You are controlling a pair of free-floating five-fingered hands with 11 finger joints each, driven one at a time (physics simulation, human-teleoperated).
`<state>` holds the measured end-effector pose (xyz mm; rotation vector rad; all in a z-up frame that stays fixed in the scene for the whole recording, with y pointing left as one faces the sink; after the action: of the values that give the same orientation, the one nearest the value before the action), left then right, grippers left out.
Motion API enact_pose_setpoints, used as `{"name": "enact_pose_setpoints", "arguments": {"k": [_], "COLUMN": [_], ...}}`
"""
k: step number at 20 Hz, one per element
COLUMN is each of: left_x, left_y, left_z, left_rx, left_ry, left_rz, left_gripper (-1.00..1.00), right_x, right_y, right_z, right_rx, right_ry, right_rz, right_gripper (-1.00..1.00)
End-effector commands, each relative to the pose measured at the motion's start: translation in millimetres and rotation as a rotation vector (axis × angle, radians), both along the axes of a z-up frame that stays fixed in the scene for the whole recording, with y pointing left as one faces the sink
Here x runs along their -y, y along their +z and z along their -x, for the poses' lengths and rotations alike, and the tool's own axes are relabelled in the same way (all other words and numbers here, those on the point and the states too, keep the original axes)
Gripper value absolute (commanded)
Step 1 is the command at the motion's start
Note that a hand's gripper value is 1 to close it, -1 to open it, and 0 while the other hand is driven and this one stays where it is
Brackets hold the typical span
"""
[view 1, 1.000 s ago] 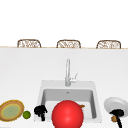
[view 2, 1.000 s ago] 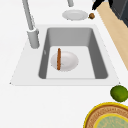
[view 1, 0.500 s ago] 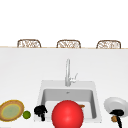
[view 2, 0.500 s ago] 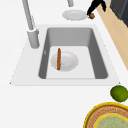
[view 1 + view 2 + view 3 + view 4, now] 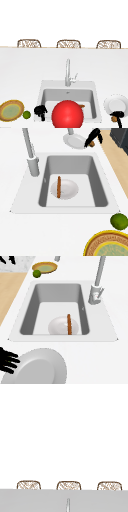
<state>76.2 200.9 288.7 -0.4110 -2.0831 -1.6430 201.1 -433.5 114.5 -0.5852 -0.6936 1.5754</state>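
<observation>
the right hand [image 5: 117,115] hangs at the near edge of a white plate [image 5: 115,104] on the counter right of the sink [image 5: 42,93]; in the left side view it [image 5: 93,137] reaches down over the plate's rim [image 5: 73,140], its fingers straight and open over a small brown thing [image 5: 92,144] that sits just beside that rim; whether the fingers touch it cannot be told; in the right side view the hand's fingers [image 5: 7,361] lie spread at the plate's near-left edge [image 5: 40,366], touching or almost touching it.

the left hand [image 5: 40,110] floats at the sink's front left corner, fingers curled in and holding nothing; just to its left lies a green lime [image 5: 26,115], and beyond that a yellow-rimmed woven plate [image 5: 11,110]; to its right a big red ball [image 5: 67,114] stands in front of the basin.

down in the basin, between the two hands, a white bowl [image 5: 65,188] rests on the floor with a brown sausage [image 5: 59,186] lying across it; the faucet [image 5: 67,72] rises behind; three wicker chair backs [image 5: 68,43] line the far edge of the counter.
</observation>
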Motion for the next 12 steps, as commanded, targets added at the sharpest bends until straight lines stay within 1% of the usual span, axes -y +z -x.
{"name": "enact_pose_setpoints", "arguments": {"k": [1, 3, 4, 5, 6, 9, 12], "left_x": [0, 0, 0, 0, 0, 0, 0], "left_y": [0, 0, 0, 0, 0, 0, 0], "left_z": [0.0, 0.0, 0.0, 0.0, 0.0, 0.0, 0.0], "left_rx": [0.000, 0.000, 0.000, 0.000, 0.000, 0.000, 0.000], "left_ry": [0.000, 0.000, 0.000, 0.000, 0.000, 0.000, 0.000], "left_rz": [0.000, 0.000, 0.000, 0.000, 0.000, 0.000, 0.000], "left_gripper": [0.00, 0.00, 0.00, 0.00, 0.00, 0.00, 0.00], "right_x": [2, 4, 3, 2, -3, -2, -2], "right_y": [-17, -18, -19, -20, -20, -21, -24], "right_z": [-11, -10, -10, -10, -11, -17, -26], "right_rx": [-0.021, -0.017, -0.019, -0.017, 0.024, 0.176, 0.282], "right_ry": [0.000, 0.001, 0.002, 0.003, 0.029, 0.034, 0.036], "right_rz": [0.000, -0.013, -0.008, -0.003, 0.025, 0.021, 0.013], "right_gripper": [-1.00, -1.00, -1.00, 1.00, 1.00, 1.00, 1.00]}}
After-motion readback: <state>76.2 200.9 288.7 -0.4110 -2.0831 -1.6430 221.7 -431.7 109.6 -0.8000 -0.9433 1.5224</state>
